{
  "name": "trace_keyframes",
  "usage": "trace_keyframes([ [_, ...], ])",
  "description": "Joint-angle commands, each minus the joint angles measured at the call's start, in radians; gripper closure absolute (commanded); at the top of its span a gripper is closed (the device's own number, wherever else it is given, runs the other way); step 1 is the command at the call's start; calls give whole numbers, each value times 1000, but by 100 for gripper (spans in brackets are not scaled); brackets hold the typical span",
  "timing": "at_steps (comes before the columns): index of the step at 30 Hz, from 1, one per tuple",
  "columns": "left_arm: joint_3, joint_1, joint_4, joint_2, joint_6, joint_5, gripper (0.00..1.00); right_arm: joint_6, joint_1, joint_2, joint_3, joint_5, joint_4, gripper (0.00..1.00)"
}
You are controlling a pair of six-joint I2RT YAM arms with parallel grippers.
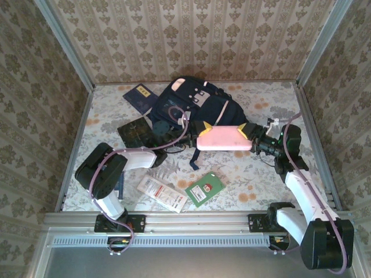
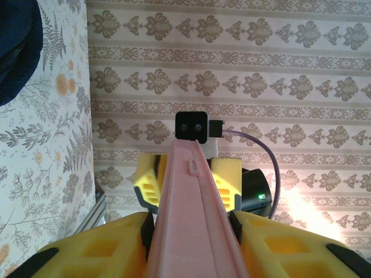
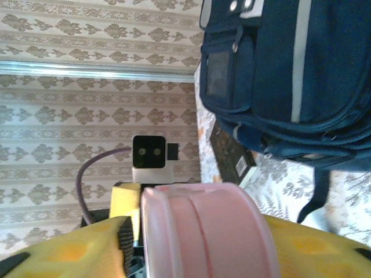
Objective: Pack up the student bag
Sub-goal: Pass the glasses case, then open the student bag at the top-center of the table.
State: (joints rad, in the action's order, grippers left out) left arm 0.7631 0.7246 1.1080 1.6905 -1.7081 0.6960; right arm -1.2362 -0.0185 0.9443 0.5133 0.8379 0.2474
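The student bag [image 1: 191,107] lies at the back middle of the table, navy with pale stripe trim and white buckle patches; it also shows as the bag [image 3: 290,75] at the upper right of the right wrist view and as a dark corner of the bag [image 2: 17,46] in the left wrist view. In front of it a pink pencil case [image 1: 223,141] hangs level above the table. My left gripper [image 1: 203,132] is shut on its left end and my right gripper [image 1: 244,134] on its right end. The case [image 2: 188,220] runs between the left gripper [image 2: 191,237] fingers; the case [image 3: 203,231] sits in the right gripper [image 3: 203,249].
A dark blue book [image 1: 139,95] lies left of the bag and a black book [image 1: 136,132] in front of that. A white packet [image 1: 162,193] and a green booklet [image 1: 204,188] lie near the front edge. Patterned walls close in three sides.
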Motion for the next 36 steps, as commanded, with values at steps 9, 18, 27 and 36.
trace_keyframes([
  [9,-2,-23,37,-6,61,40,28,-39,9,-102,-30,-10,-46,75],
  [18,225,-70,-1154,-281,909,-279,0,-37,-96,-268,-22,-222,-257,81],
  [27,475,-37,-1267,-124,1194,-405,1,21,-106,-301,163,-563,-430,82],
  [36,895,-44,-1447,278,1313,-263,20,49,-164,-164,392,-672,-487,79],
])
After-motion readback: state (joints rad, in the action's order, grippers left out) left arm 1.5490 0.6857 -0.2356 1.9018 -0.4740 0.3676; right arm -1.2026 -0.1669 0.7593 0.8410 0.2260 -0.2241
